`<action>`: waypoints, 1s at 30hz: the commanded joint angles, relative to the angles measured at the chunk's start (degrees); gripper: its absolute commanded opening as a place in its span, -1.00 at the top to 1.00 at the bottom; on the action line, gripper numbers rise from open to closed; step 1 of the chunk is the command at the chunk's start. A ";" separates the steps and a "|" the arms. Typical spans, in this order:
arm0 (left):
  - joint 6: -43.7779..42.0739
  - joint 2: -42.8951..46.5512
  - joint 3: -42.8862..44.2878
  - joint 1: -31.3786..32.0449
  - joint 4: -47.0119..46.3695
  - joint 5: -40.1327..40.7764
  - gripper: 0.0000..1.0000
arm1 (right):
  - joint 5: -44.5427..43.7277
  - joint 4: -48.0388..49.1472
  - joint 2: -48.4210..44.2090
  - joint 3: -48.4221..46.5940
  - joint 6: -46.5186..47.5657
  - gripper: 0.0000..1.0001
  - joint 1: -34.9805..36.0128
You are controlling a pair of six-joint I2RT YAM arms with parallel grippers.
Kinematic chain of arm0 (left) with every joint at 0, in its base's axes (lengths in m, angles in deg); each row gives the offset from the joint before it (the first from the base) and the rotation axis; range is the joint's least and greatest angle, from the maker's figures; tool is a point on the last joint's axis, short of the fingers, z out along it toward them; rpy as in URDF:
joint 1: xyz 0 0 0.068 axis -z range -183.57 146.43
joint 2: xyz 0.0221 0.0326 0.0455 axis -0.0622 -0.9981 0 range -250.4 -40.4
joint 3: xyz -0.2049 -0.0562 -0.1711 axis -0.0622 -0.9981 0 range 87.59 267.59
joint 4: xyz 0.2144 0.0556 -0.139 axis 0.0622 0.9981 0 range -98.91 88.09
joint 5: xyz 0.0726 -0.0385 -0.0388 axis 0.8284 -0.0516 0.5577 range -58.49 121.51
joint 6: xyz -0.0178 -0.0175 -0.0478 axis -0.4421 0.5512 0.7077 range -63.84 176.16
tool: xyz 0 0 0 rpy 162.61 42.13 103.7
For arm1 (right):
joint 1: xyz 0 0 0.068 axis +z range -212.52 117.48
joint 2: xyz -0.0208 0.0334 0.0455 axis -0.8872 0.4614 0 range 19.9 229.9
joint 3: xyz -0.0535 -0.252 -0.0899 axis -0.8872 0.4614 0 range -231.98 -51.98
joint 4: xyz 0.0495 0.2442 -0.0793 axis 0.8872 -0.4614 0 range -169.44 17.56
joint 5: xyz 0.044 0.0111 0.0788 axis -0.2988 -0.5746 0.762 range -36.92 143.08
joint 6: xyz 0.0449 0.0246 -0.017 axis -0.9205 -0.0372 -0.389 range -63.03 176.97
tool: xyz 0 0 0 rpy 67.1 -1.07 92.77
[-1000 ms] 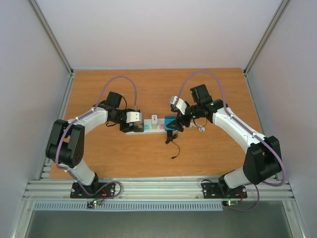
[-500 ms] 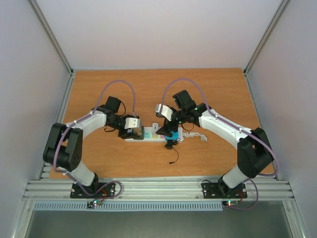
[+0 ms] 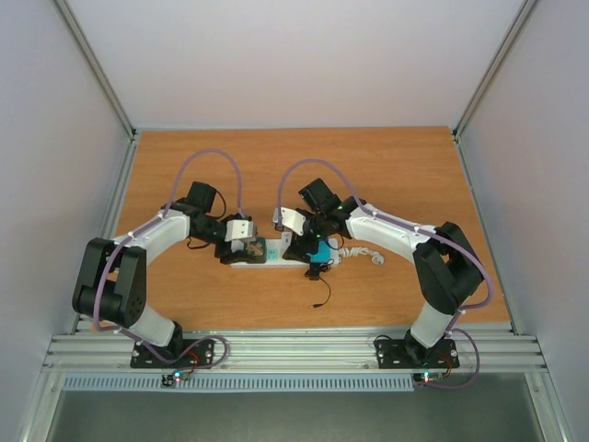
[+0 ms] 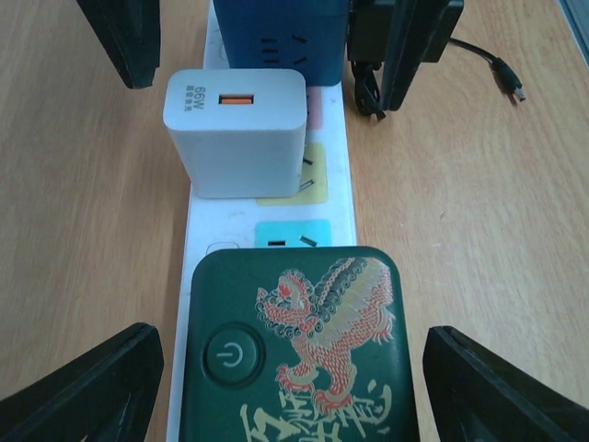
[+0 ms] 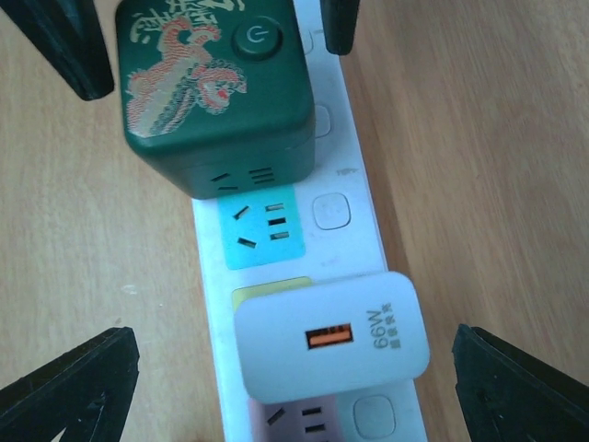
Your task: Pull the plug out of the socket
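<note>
top view: the power strip (image 3: pixel 276 261) is lying left to right on the wooden surface (image 3: pixel 405 166), mid-surface between the left arm (image 3: pixel 166 226) and the right arm (image 3: pixel 396 230). its curly white cord (image 3: pixel 361 251) is sitting at the right end. the left jaws are hanging over the strip's left end, where a green cube adapter (image 3: pixel 255 247) is sitting. the right jaws are hanging just right of them, beside a blue adapter (image 3: pixel 318 250). a black cable (image 3: pixel 321 284) is trailing toward the near edge.

left wrist view: the left jaws are standing wide open, one on each side of the green cube adapter (image 4: pixel 294 359), apart from it. past the cube a white charger (image 4: pixel 237 138) marked 66w is sitting plugged into the power strip (image 4: pixel 342 175), then the blue adapter (image 4: pixel 281 37). the black cable (image 4: pixel 479 55) is lying on the surface (image 4: pixel 460 203).

right wrist view: the right jaws are standing wide open, straddling the white charger (image 5: pixel 331 336) without touching it. a teal outlet (image 5: pixel 262 226) is showing bare on the power strip (image 5: pixel 354 239) between the charger and the green cube adapter (image 5: pixel 216 83).
</note>
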 commanded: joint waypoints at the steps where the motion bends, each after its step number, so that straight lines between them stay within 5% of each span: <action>1: -2.56 1.51 -1.77 -0.36 -1.07 -1.22 -0.58 | -2.14 0.61 2.12 -3.15 2.10 -0.86 0.90; 9: -1.44 2.52 -4.59 -0.36 -4.54 0.35 -0.46 | -2.82 0.38 5.58 -5.30 3.95 -0.61 1.37; 17: 0.23 3.70 -6.26 -0.37 -7.57 -0.18 -0.11 | -2.79 -0.40 6.93 -5.42 5.30 -0.26 1.37; 23: 1.40 4.18 -4.78 -0.59 -5.58 -4.58 0.09 | -3.34 -1.72 8.09 -6.44 5.90 0.16 1.43; 30: 1.99 4.43 -3.03 -1.40 -3.82 -8.03 0.25 | -4.55 -2.47 9.33 -6.80 6.27 0.38 1.44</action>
